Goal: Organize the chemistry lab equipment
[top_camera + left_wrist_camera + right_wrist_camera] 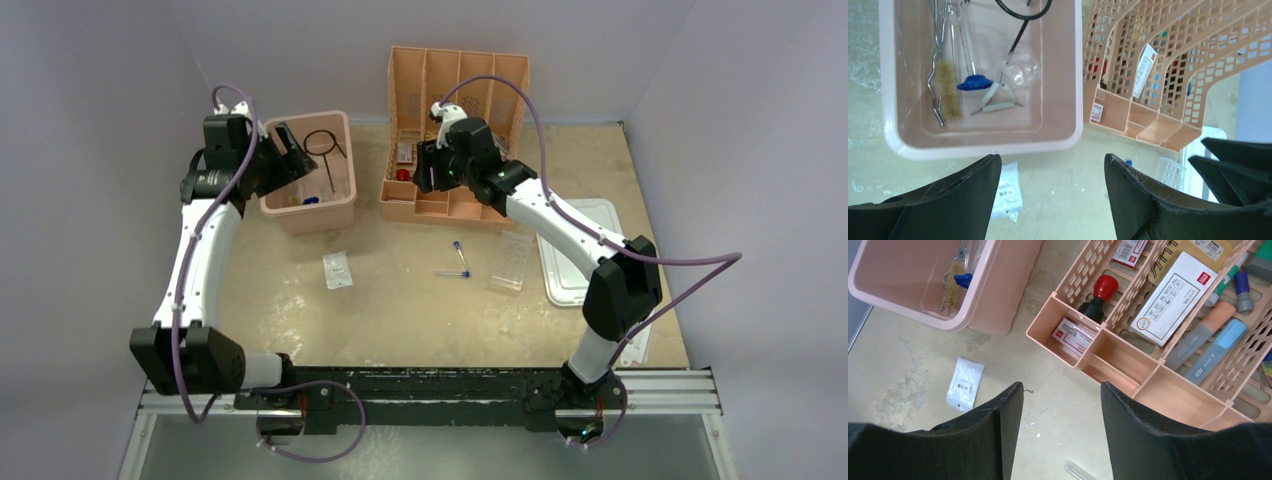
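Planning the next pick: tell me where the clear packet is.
In the top view the clear packet lies on the table, left of centre, just below the pink bin.

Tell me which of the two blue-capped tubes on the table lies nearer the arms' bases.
The crosswise tube; the other tube points lengthwise, farther back toward the orange organizer.

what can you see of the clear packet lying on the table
The clear packet is a small, flat, rectangular bag of see-through plastic with dark print near one end. It lies flat on the table, on the near side of the pink bin and apart from it. Only the table touches it.
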Tool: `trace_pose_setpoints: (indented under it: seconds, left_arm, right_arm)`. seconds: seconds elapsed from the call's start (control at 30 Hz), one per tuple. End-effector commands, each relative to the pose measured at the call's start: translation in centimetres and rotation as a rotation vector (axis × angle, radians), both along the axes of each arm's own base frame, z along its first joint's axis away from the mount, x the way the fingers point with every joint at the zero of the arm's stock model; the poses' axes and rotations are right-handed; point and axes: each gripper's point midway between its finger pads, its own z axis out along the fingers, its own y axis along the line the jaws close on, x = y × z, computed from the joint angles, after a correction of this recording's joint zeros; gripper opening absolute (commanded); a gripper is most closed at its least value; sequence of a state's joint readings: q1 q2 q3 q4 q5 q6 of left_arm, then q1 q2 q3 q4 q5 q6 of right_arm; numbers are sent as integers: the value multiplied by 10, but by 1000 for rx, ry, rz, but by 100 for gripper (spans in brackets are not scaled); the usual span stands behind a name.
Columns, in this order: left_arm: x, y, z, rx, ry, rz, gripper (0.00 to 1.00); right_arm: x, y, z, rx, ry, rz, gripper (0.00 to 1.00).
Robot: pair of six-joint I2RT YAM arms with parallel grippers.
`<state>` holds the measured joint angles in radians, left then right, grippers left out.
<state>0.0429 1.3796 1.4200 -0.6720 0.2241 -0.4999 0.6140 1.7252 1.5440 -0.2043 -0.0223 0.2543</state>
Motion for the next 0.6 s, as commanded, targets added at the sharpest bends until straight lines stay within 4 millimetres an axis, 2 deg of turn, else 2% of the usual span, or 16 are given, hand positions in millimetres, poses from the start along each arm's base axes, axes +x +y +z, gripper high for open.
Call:
trace_pose_setpoints:
  seconds: [0.0,0.13,0.23,0.3,0.43,0.57]
  left_arm:
    - [-32,-10,7,-32,-2,-9,72]
    - [-57,-17,14,-20,24,-60,67]
    - [-76,-15,3,5,72,-53,67]
    - [-87,-18,-13,17,114,-51,67]
    - [-106,-27,-59,118,206,-28,67]
    - [-110,-28,-91,130,200,39,65]
  right_arm:
    - [-5,-1,30,66,-43,6,60]
    - [-7,0,30,70,-41,18,60]
    - [-7,2,29,77,-35,18,60]
    - [-7,2,28,79,-33,16,60]
    - [-9,2,24,81,-23,12,60]
    - [-11,0,21,82,-13,6,60]
